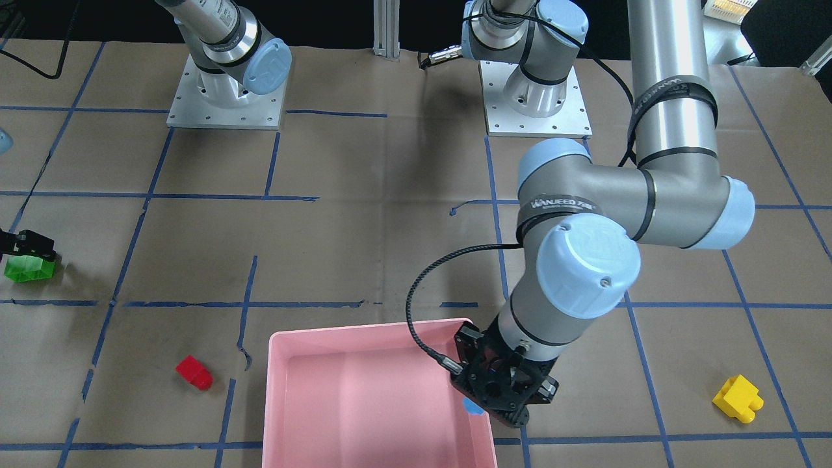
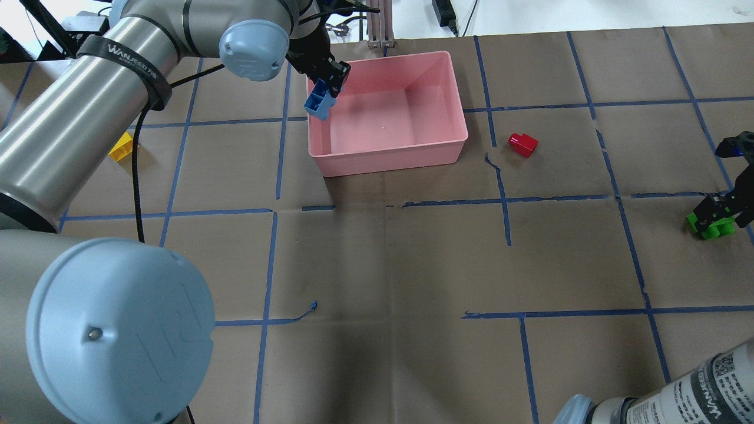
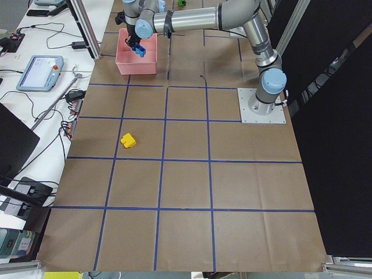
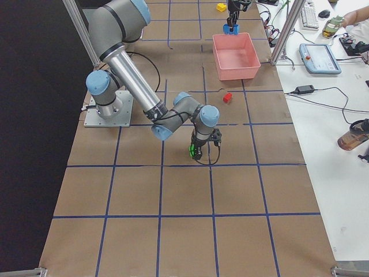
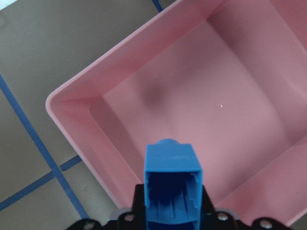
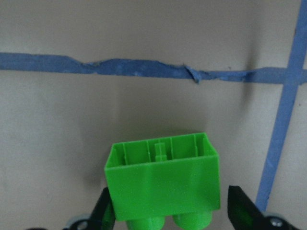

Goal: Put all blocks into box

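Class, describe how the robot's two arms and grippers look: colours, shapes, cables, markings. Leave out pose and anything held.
Both the left arm and the right arm are silver tubes with rounded pale blue joint caps. The left arm wears black bands lettered WANJEED, and a black braided cable loops to the left gripper. It and the right gripper are black and two-fingered.

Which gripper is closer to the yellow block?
Left: the left gripper hangs at the pink box's edge; the right gripper is far across the table, at the green block.
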Controlling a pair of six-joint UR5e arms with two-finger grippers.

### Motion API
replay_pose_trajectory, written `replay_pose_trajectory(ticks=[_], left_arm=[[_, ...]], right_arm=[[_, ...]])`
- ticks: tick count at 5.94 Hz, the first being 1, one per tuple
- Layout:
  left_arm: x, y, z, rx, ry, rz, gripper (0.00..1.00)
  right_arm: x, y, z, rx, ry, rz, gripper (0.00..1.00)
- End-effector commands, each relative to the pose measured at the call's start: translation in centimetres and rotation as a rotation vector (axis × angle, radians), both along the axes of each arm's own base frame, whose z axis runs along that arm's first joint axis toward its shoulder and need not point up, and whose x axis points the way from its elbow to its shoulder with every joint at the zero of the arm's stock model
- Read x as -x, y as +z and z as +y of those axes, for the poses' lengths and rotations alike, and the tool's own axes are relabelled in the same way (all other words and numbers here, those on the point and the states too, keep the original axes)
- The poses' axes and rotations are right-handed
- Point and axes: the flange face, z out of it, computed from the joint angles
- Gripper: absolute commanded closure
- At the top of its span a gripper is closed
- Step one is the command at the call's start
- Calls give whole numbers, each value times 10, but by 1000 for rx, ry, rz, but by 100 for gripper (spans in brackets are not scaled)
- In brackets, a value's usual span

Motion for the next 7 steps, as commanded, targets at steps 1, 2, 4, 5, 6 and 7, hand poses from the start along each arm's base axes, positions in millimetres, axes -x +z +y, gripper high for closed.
replay_pose_trajectory(ticks=[1,2,4,5,6,7], left_arm=[[23,-26,-2,1,-7,1,50],[21,-10,-1,24,-4,7,1],[-79,12,-18,20,114,-2,1],[-175,9,-24,-2,196,-7,1],[-248,-2,-21,-16,139,-28,1],[-321,-2,-18,-10,80,-73,1]], right_arm=[[0,1,-1,1,3,2,51],[1,3,-2,6,4,4,58],[4,40,-18,59,5,42,58],[-14,77,-43,79,37,53,58],[-52,126,-69,63,2,46,58],[-92,173,-97,60,-4,46,58]])
